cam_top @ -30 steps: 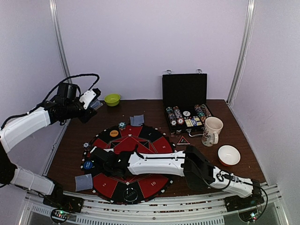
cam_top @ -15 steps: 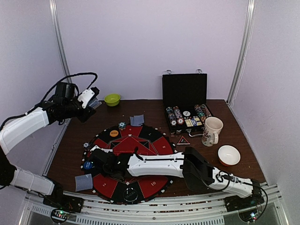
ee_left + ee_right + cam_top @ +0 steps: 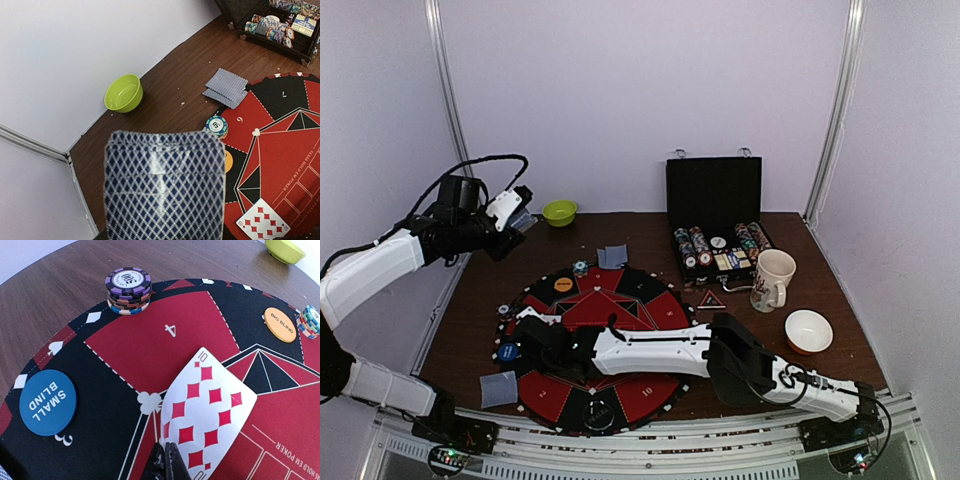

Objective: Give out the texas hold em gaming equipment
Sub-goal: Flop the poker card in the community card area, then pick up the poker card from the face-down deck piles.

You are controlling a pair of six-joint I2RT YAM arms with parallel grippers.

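My left gripper (image 3: 518,220) is raised at the far left, shut on a deck of blue-backed cards (image 3: 165,185) that hides its fingers. My right gripper (image 3: 165,460) reaches across the round red-black mat (image 3: 640,395) to its left side, shut on the near edge of a face-up ten of diamonds (image 3: 207,412). The card is curved and low over the mat; it also shows from above (image 3: 535,315). A blue small-blind disc (image 3: 47,402), an orange big-blind disc (image 3: 279,324) and a purple-topped chip stack (image 3: 128,290) lie around it.
Two face-down cards (image 3: 611,256) and a chip stack (image 3: 580,268) lie at the mat's far edge, and another face-down card (image 3: 499,388) at its near left. An open chip case (image 3: 720,245), red-black triangle (image 3: 710,299), white mug (image 3: 773,279) and orange bowl (image 3: 808,331) are right. A green bowl (image 3: 559,212) is far left.
My right gripper has shifted slightly right and back over the mat with the ten of diamonds. My left gripper with the deck has drifted slightly left and then held still.
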